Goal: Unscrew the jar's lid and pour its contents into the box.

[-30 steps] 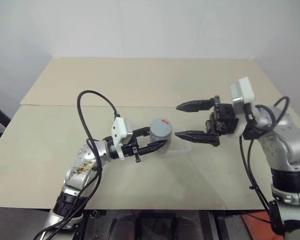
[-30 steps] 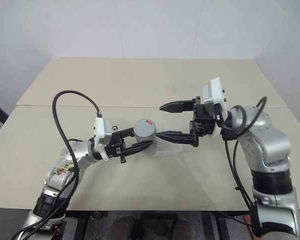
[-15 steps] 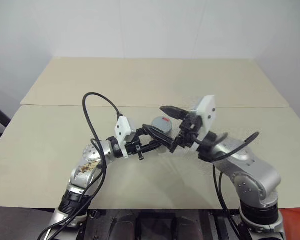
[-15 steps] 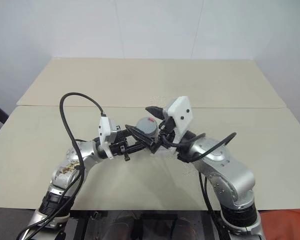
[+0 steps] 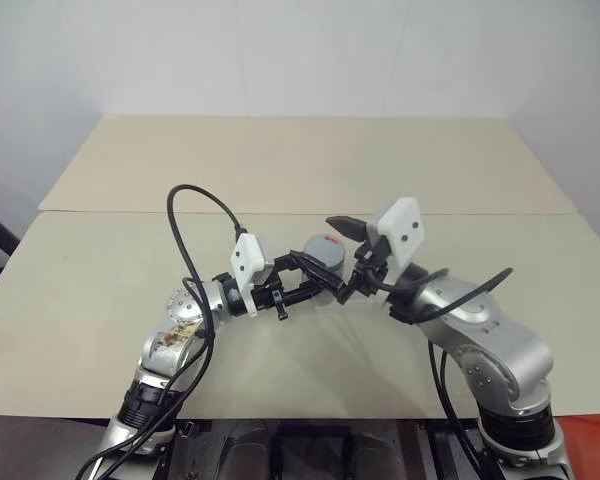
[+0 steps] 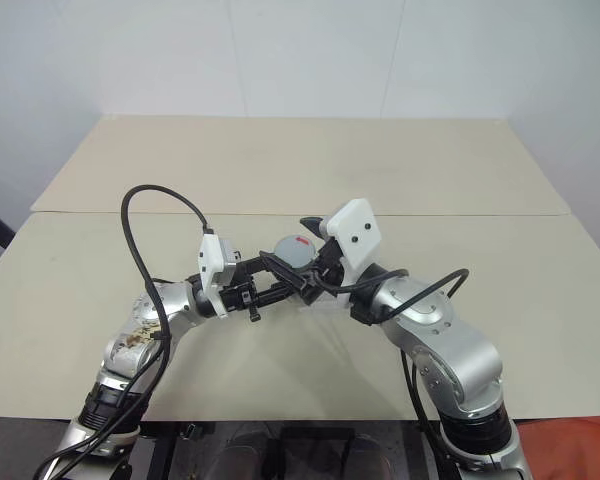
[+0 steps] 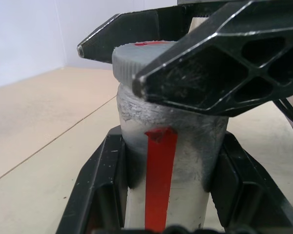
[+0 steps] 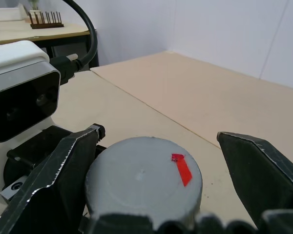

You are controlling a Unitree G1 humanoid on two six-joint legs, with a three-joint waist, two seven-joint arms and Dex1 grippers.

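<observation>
You're at the lid-grasp step: the left pincer (image 5: 315, 282) is clamped on the jar (image 7: 168, 161), holding it upright just above the desk (image 5: 280, 170) near its middle, w/ the grey lid (image 8: 144, 175) screwed on. The right pincer (image 5: 348, 258) is spread wide, one finger either side of the lid, not yet touching as far as I can tell. Next, I'd say, close the right pincer square on the lid rim & twist while the left holds firm; left forearm reaches in toward centre, right arm is bent, its wrist angled across toward the jar, and the box (image 5: 375, 300) is barely visible under the right wrist.
</observation>
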